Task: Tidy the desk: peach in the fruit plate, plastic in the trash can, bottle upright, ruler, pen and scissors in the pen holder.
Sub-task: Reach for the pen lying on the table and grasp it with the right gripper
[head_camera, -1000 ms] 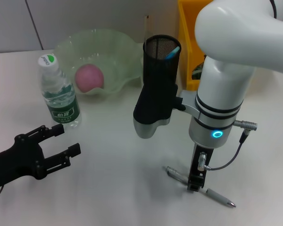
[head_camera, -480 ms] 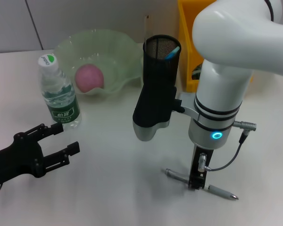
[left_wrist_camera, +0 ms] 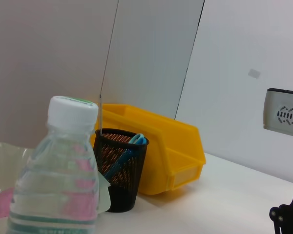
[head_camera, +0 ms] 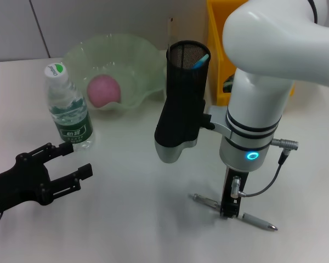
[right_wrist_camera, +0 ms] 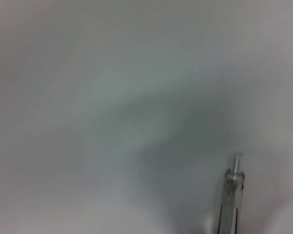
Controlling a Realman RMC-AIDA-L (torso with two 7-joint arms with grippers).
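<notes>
Peach (head_camera: 103, 90) in fruit plate (head_camera: 137, 52), bottle (head_camera: 68, 109) left-front of it, pen holder (head_camera: 186, 76) right, trash can (head_camera: 219, 49) right of that.

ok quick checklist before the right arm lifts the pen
1. Right gripper down over the middle of the pen: ok.
2. Fingers closed on the pen: cannot tell.
3. Pen off the desk: not ok, it looks to lie flat.
4. Pen holder upright with room: ok, scissors and ruler stand in it.
5. Left gripper out of the way: ok, open near the bottle.
6. Path to the holder: cannot tell, the right arm covers much of it.
</notes>
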